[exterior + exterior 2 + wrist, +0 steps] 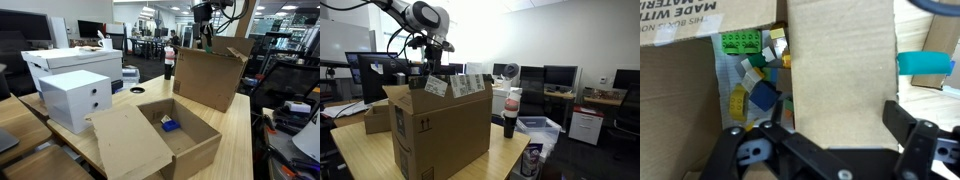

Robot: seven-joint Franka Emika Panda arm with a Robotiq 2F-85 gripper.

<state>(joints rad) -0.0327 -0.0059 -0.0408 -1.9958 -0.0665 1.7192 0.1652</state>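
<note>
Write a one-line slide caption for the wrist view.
Open black gripper hovers above a brown cardboard box holding green, yellow and blue plastic toy blocks.

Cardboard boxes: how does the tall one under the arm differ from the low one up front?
The tall box is deep and upright; the low box is shallow. The tall box holds many coloured bricks, the low box one small blue item. The gripper, jaws open, hangs over the tall box, not the low box. Both are brown cardboard, open-topped.
</note>
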